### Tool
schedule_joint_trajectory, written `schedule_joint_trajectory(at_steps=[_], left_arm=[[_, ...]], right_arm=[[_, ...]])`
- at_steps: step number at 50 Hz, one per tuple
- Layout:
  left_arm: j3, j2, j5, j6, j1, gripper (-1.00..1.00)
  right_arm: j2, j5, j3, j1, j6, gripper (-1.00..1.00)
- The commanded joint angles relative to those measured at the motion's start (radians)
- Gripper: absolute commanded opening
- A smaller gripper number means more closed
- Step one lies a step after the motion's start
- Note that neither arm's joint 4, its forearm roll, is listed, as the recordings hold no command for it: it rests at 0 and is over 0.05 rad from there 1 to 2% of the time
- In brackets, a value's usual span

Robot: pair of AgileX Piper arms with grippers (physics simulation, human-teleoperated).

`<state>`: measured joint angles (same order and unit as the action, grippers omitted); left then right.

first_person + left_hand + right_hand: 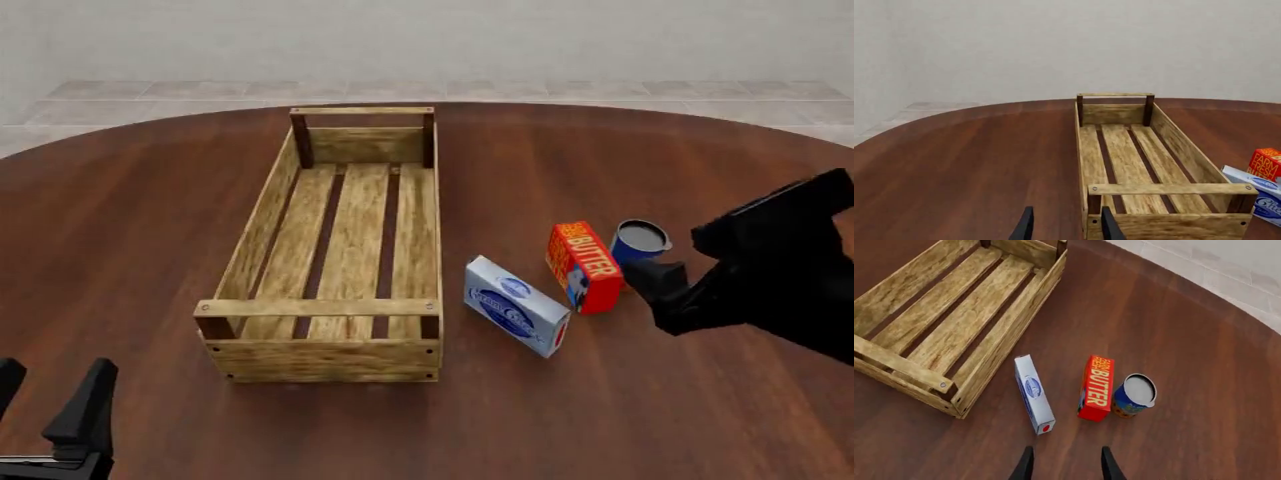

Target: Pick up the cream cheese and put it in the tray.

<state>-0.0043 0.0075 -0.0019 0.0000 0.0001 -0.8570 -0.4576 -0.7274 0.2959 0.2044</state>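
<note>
Three small items stand in a loose row on the brown counter [160, 200], to the right of the tray [262, 225]: the cream cheese [514, 305], the red butter box [583, 266] and a blue can [639, 242]. The front view shows the cream cheese leaning on its long edge, its broad blue-and-white face turned up and toward the camera, just beside the tray's right wall but apart from it. The right wrist view shows it edge-on as a narrow strip with a red dot on the near end, a face the front view hardly gives. The left wrist view catches only a corner of the cream cheese and butter box past the tray's near end bar.

The right gripper [1064, 464] hovers above the counter with its fingers parted and nothing between them; the cream cheese lies just ahead of the fingertips, slightly toward the tray. The left gripper [51, 405] is also spread and bare, low at the near left edge, well apart from the cream cheese, the tray between them.
</note>
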Motion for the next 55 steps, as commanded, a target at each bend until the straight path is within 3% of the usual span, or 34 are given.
schedule_joint_trajectory(at_steps=[1, 6, 13, 15, 28, 32, 35, 39, 43, 55], left_arm=[[0.000, 0.000, 0.000, 0.000, 0.000, 1.00], [0.000, 0.000, 0.000, 0.000, 0.000, 1.00], [0.000, 0.000, 0.000, 0.000, 0.000, 1.00], [0.000, 0.000, 0.000, 0.000, 0.000, 1.00], [0.000, 0.000, 0.000, 0.000, 0.000, 1.00], [0.000, 0.000, 0.000, 0.000, 0.000, 1.00], [0.000, 0.000, 0.000, 0.000, 0.000, 1.00], [0.000, 0.000, 0.000, 0.000, 0.000, 1.00], [0.000, 0.000, 0.000, 0.000, 0.000, 1.00], [0.000, 0.000, 0.000, 0.000, 0.000, 1.00]], right_arm=[[-0.131, -0.075, -0.078, 0.035, 0.018, 1.00], [-0.204, -0.089, -0.115, 0.018, 0.047, 1.00], [-0.281, -0.117, -0.164, 0.029, 0.042, 1.00], [-0.302, -0.134, -0.170, 0.059, 0.017, 1.00], [-0.414, -0.199, -0.217, 0.091, 0.029, 1.00], [-0.431, -0.211, -0.237, 0.081, 0.049, 1.00], [-0.460, -0.216, -0.249, 0.060, 0.104, 1.00], [-0.486, -0.248, -0.274, 0.074, 0.135, 1.00], [-0.534, -0.266, -0.343, 0.035, 0.186, 1.00], [-0.641, -0.310, -0.416, 0.059, 0.176, 1.00]])
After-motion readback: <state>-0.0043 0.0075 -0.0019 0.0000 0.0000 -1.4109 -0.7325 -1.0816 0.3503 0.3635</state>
